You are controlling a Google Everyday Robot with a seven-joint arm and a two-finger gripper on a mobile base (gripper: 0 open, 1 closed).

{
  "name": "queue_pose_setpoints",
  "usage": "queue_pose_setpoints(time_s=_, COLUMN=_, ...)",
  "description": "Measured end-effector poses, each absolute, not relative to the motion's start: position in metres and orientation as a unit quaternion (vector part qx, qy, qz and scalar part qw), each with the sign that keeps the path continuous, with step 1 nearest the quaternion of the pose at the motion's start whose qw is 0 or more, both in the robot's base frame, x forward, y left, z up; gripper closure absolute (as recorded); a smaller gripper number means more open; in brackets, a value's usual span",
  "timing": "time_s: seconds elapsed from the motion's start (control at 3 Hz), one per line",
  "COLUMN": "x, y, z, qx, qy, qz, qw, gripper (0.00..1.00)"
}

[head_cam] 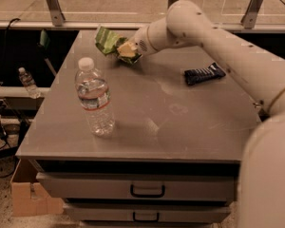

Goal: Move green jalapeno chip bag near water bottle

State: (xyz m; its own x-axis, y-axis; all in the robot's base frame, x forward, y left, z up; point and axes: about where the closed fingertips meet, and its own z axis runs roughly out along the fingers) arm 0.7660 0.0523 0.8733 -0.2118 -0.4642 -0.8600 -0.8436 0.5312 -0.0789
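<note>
The green jalapeno chip bag (106, 39) is at the far left of the grey table (180, 127), crumpled and tilted up. My gripper (126, 50) is shut on the bag's right end and holds it just above the table top. The arm reaches in from the right. The water bottle (94, 99) stands upright at the front left of the table, clear with a white cap and a white-and-red label. It is well in front of the bag and apart from it.
A dark blue striped snack wrapper (204, 73) lies at the right of the table. A tiny bottle (27, 81) stands off the table at the left. Drawers (147, 190) sit below the table front, and a cardboard box (24, 194) is on the floor.
</note>
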Motion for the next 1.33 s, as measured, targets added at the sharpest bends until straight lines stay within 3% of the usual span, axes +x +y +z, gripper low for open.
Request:
queue_pose_setpoints(time_s=0.67, x=0.66, y=0.024, z=0.943, qx=-0.536, qy=0.671, qz=0.22, qw=0.464, gripper=1.0)
queue_pose_setpoints(time_s=1.33, x=0.619, y=0.024, z=0.925, qx=-0.574, qy=0.681, qz=0.198, qw=0.409, gripper=1.0)
